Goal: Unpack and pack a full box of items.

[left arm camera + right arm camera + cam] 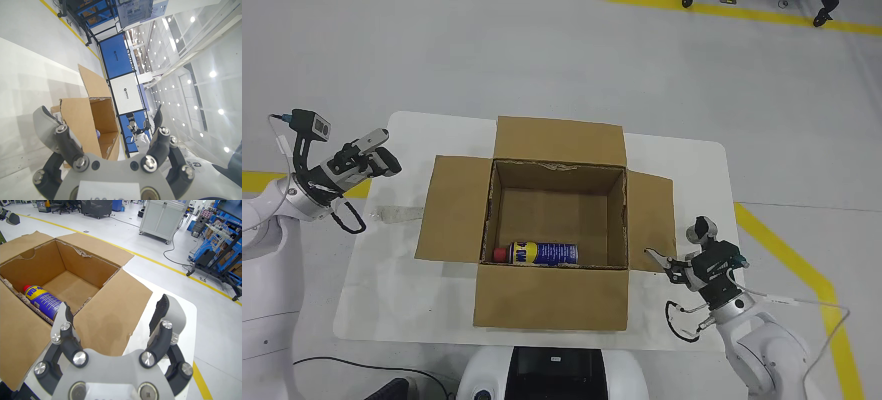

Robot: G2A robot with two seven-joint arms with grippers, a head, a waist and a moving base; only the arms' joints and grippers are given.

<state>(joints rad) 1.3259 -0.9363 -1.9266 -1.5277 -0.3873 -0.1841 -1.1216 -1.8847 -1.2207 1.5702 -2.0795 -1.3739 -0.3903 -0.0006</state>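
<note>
Your white table [382, 290] bears the open cardboard box [552, 295]; left gripper [100, 113], right gripper [114, 302] both splayed, empty; yellow-lined floor [542, 60].

- Open cardboard box [552, 298] sits mid-tabletop [382, 295], four flaps spread.
- Spray can [540, 253] lies inside along the wall nearest the robot.
- Left gripper [385, 160] hangs at the tabletop's left edge; right gripper [662, 262] is just beside the right flap.

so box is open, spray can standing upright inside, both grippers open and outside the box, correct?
One thing is off: the spray can lies on its side along the cardboard box's wall nearest the robot, not upright, as the top view shows. The rest holds: box open, left gripper and right gripper both open, outside the box.
</note>
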